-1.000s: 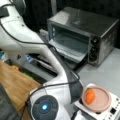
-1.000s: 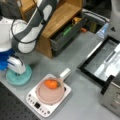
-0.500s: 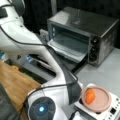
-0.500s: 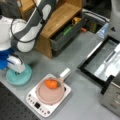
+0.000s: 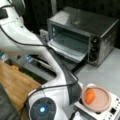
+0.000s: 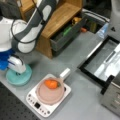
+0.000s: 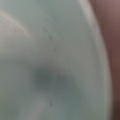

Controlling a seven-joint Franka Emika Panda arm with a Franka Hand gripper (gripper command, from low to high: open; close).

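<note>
In a front view my white gripper (image 6: 16,67) sits low over a teal plate (image 6: 22,76) at the table's left edge, touching or nearly touching its top. The wrist view is filled by the pale teal plate (image 7: 50,60) from very close, its rim curving down the right side. No fingers show there. In a front view most of my arm is seen, with a blue light (image 5: 42,109) on a joint, and the gripper is hidden below it. An orange carrot (image 6: 51,84) lies on a pink pan (image 6: 50,96) to the right of the teal plate.
The pink pan with a white handle rests on a white hotplate (image 6: 37,105). A wooden cabinet (image 6: 58,18) has an open drawer (image 6: 67,35) holding several items. A toaster oven (image 5: 82,37) stands with its door (image 5: 66,52) down. A water bottle (image 6: 103,30) stands at the back.
</note>
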